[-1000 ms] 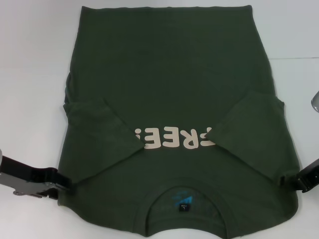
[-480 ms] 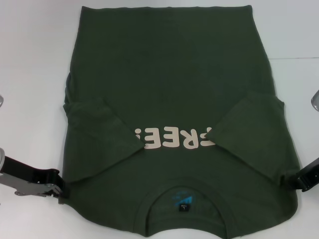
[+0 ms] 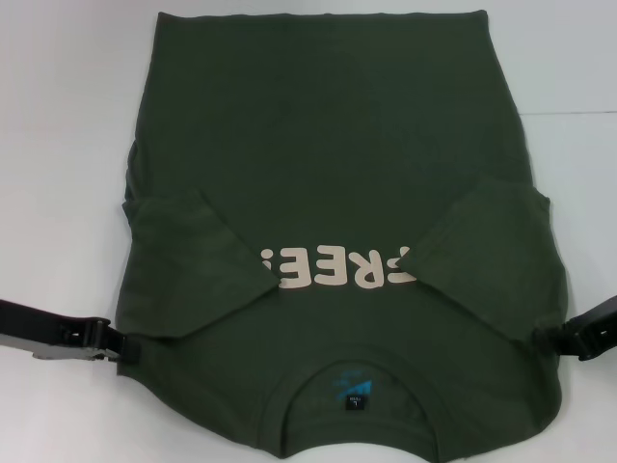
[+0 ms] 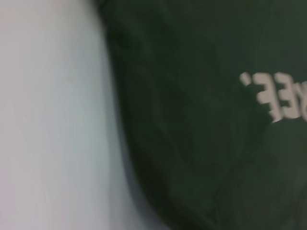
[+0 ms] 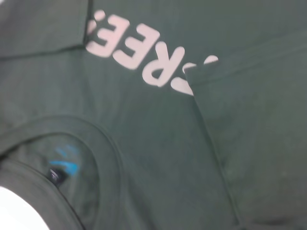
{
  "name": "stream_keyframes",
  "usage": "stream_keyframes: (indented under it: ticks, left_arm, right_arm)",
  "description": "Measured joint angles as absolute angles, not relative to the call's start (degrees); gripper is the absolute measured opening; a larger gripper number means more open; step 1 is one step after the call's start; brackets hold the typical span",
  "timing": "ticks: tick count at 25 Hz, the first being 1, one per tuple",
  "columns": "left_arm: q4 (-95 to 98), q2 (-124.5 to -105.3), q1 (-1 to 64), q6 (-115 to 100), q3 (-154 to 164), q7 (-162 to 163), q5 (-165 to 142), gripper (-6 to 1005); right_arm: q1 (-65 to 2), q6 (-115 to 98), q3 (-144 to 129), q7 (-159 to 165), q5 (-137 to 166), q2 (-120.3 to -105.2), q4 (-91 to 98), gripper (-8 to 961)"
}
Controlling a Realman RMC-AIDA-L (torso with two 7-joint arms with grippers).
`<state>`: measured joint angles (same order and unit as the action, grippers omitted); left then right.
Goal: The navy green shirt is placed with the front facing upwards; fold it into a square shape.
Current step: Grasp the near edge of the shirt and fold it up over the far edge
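Fingers of left gripper [image 3: 123,349] and right gripper [image 3: 551,340] pinch shoulder edges of navy green shirt [image 3: 328,145], flat on bench [image 3: 58,116], sleeves folded in. Collar-end fold in hand; your next move: lift evenly, carry toward hem.

The navy green shirt [image 3: 328,203] lies flat, front up, on the white table [image 3: 58,145]; both sleeves are folded inward, partly covering its cream lettering.
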<state>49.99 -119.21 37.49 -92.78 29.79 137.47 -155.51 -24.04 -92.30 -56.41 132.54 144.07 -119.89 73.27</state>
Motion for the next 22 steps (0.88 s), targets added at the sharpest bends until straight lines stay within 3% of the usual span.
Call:
stream_keyframes:
  ticks: [9, 22]
  left_arm:
    - [44.3, -117.67, 36.5, -93.0, 17.8, 116.9, -151.0, 86]
    - [42.8, -118.00, 32.9, -93.4, 14.9, 99.8, -143.6, 78]
  right_arm:
    - [-20.2, -93.7, -41.5, 107.6, 127.1, -119.65, 60.4, 37]
    - [-17.2, -97.8, -22.2, 78.9, 123.8, -119.24, 41.9, 38]
